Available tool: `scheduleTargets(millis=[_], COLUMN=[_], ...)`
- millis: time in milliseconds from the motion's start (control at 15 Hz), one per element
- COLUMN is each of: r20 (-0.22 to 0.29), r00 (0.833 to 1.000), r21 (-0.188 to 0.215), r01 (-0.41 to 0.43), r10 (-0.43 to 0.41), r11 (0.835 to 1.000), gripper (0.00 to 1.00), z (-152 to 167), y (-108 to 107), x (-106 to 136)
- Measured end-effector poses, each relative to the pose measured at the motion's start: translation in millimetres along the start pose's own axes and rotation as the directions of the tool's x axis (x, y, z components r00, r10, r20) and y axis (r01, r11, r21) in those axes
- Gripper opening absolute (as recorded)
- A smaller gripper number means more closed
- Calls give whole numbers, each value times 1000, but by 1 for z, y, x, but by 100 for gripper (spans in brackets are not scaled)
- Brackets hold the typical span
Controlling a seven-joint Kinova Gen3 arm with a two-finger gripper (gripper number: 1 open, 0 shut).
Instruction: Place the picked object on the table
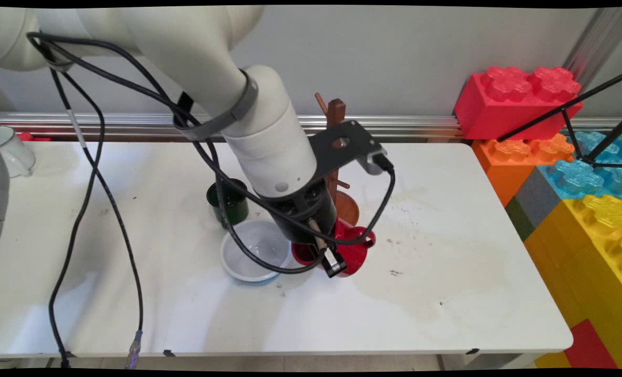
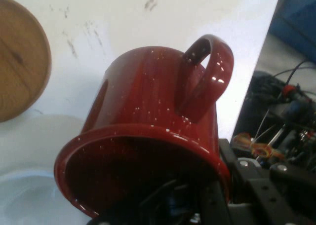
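Spanning the scuffed white table (image 1: 447, 251), a grey wall; the hand (image 1: 327, 257) grips a red mug (image 1: 353, 247) by its rim.

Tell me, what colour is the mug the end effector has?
Dark red with tiny white speckles: mug, clearest in the hand view.

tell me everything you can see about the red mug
The red mug is glossy dark red with fine white speckles, like enamel or glazed ceramic, with a flared rim and one loop handle. In the hand view it is tilted, its open mouth toward the camera. The pincer grips its rim, one finger outside the wall. It sits just above or on the white table, beside the white bowl and the wooden mug tree's round base.
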Motion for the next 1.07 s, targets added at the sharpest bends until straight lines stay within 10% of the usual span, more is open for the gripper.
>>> scheduleTargets(millis=[1067], r20=[153], r00=[988], r21=[114], r01=[0], r10=[-17], r11=[993], gripper=[0], z=[65], y=[6], x=[24])
